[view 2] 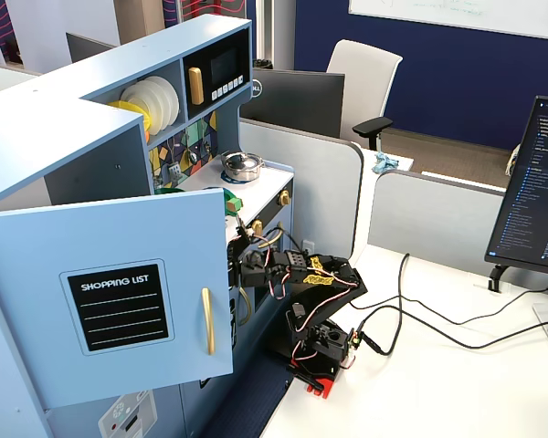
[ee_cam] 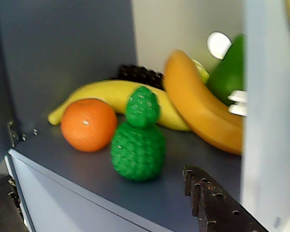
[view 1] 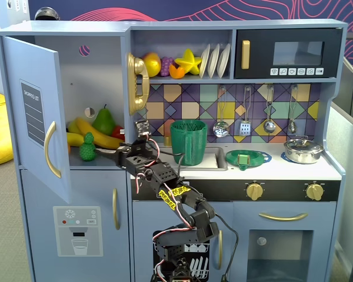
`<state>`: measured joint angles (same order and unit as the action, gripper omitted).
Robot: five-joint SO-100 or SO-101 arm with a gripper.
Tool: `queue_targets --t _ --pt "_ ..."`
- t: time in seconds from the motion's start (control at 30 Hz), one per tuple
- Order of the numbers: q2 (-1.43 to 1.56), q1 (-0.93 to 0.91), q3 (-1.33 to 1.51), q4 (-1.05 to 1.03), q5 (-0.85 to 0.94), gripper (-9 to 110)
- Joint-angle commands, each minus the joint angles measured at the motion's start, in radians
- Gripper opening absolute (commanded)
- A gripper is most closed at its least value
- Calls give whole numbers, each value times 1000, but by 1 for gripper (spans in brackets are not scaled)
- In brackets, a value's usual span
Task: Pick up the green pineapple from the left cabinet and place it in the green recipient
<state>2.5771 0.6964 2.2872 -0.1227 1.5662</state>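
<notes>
Closest to your wrist camera you see the gripper [ee_cam: 111,212]: two dark, toothed plastic fingers [ee_cam: 217,205] spread wide apart and holding nothing, one at the lower left corner and one at the lower right. Just beyond them, the green pineapple [ee_cam: 138,140] stands upright on the matte grey shelf near its front edge, a knobbly round body topped by a smaller bumpy crown. A smooth, glossy orange [ee_cam: 89,124] sits just beside it on the left in that view, and behind both lie two curved bananas [ee_cam: 203,108], one pale yellow, one deeper gold, with a smooth green pear [ee_cam: 229,72] further back. In a fixed view from the front, the pineapple [view 1: 87,147] shows in the left cabinet [view 1: 97,82], its pale blue door [view 1: 35,111] swung open, with the claw [view 1: 106,154] reaching in beside it. Farther right on the counter stands the green recipient [view 1: 188,142], tall, ribbed and dark green, well apart from the pineapple.
</notes>
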Motion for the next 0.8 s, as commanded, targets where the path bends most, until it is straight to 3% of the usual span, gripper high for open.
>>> queue_targets --t 0.0,0.27,0.77 --pt "-43 17 20 137 52 39" --pt "-224 6 14 308 83 42" --pt "-554 31 -267 337 161 40"
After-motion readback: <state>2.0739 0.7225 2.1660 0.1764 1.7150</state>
